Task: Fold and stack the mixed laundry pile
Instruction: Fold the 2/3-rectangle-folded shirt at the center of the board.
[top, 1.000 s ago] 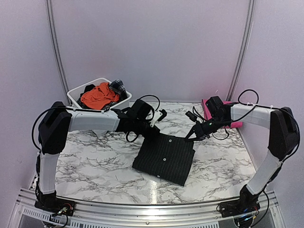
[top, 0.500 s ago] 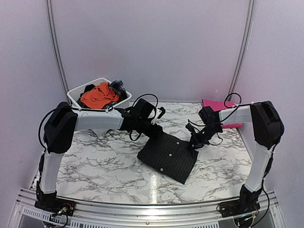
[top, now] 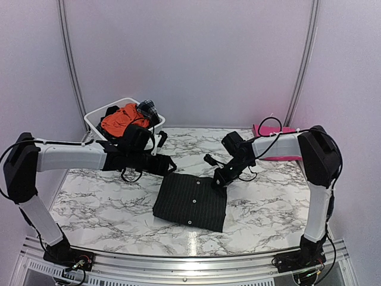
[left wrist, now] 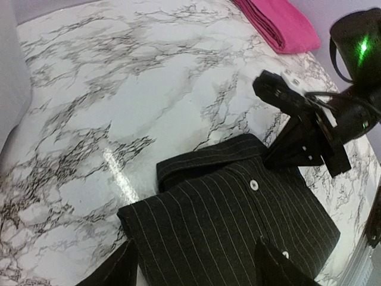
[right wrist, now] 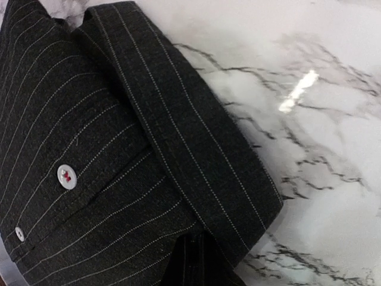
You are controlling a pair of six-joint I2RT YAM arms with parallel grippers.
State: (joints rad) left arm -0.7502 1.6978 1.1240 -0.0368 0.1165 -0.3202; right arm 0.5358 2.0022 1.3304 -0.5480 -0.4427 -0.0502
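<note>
The black pinstriped shirt (top: 190, 201) lies folded flat in the middle of the marble table, white buttons up. My left gripper (top: 168, 167) is open at its far left corner; in the left wrist view the fingers (left wrist: 113, 271) are raised above the shirt (left wrist: 238, 226), clear of the cloth. My right gripper (top: 218, 181) is shut on the shirt's far right corner by the collar (right wrist: 196, 149), its closed fingers (right wrist: 199, 262) pinching the cloth. The magenta-pink cloth (top: 284, 156) lies folded at the back right. The orange garment (top: 122, 119) and the plaid piece (top: 147, 109) sit in the tub.
The white plastic tub (top: 93, 122) stands at the back left corner, just behind my left arm. The pink cloth (left wrist: 277, 24) lies close to the right wall. Bare marble table (top: 107, 202) shows left of the shirt, with the rail along the front.
The left gripper has opened and released the shirt. Both arms moved left, and the shirt slid left and toward the front with the right gripper.
</note>
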